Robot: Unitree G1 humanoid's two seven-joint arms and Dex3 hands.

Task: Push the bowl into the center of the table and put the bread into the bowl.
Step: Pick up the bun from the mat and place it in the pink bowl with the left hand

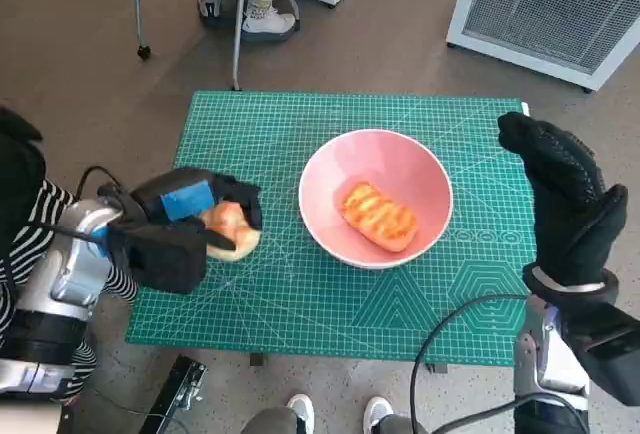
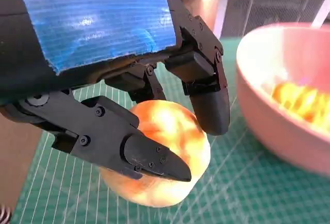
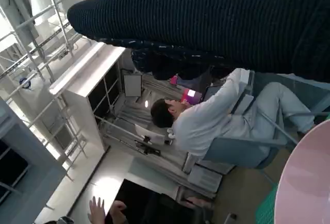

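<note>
**Pink bowl mid-table, one bread inside, another in the left hand**

Pink and round, the bowl [image 1: 376,197] sits near the middle of the green cutting mat [image 1: 300,294] with a glazed bread [image 1: 379,216] lying in it. Just beside its rim, the left hand [image 1: 185,226] clasps a second bread roll [image 2: 167,154] between black fingers [image 2: 209,97]. The gloved right hand [image 1: 563,199] hovers by the mat's right edge, holding nothing, fingers extended. A seated person [image 3: 206,121] shows beyond.

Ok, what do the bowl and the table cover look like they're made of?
Bowl: probably glazed ceramic or glossy plastic; smooth pink wall with soft highlights, thick rounded rim. Table cover: looks like a matte green cutting mat, rubbery or vinyl, printed with a white grid.
</note>
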